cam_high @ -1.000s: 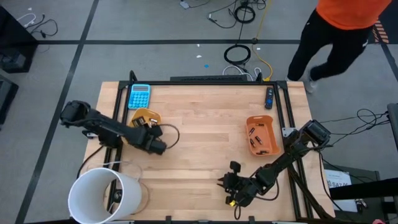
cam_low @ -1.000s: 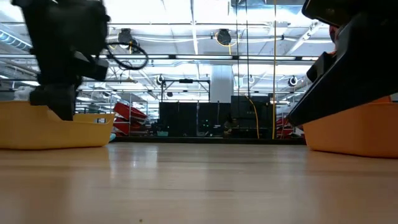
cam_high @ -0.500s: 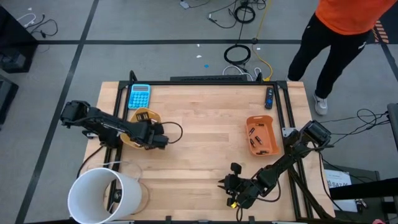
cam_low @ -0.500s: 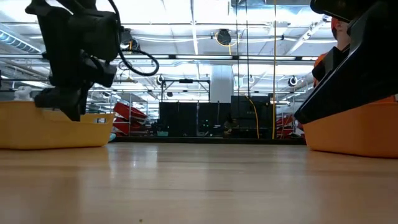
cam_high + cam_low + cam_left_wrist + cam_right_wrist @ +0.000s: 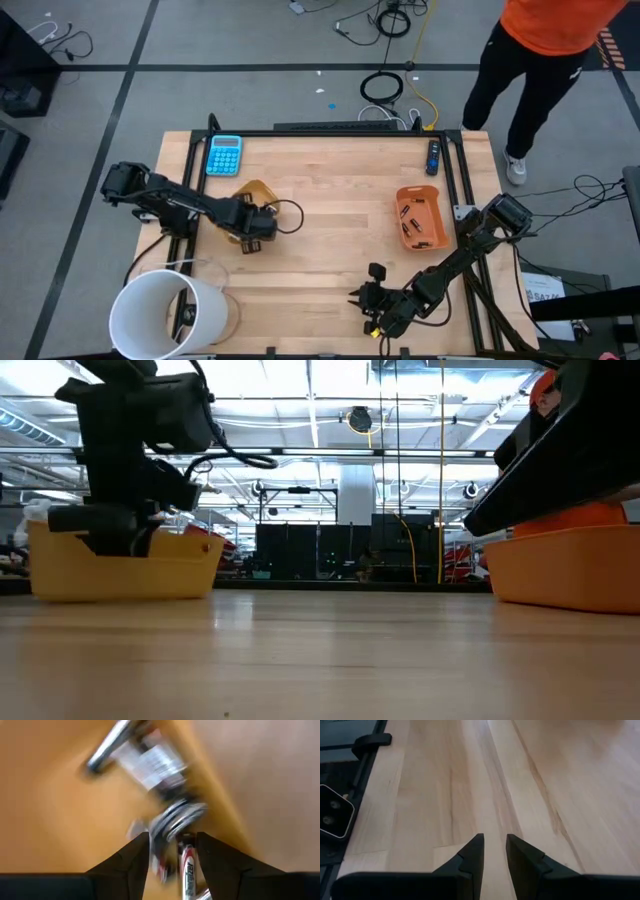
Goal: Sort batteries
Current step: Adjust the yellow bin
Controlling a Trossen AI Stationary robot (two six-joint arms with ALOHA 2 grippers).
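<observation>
A: Where's the left tool (image 5: pixel 256 228) sitting?

B: Over the yellow tray (image 5: pixel 252 190) at abt 9 o'clock on the desk (image 5: pixel 330 220), tips spread a bit and dipping among the batteries (image 5: pixel 172 815) in it. Wrist pic is blurring, so can't tell if it's gripping one.

A: Right tool (image 5: pixel 366 300)?

B: Hanging near the 6 o'clock edge, fingers (image 5: pixel 472 852) narrow w/ a small gap, holding nothing.

A: Other cells?

B: Lying in the orange tray (image 5: pixel 420 219) at 3 o'clock. Blue calculator (image 5: pixel 224 155) is sitting at 10 o'clock.

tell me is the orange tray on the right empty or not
Not empty. The high view shows several small dark batteries lying inside the orange tray.
</observation>
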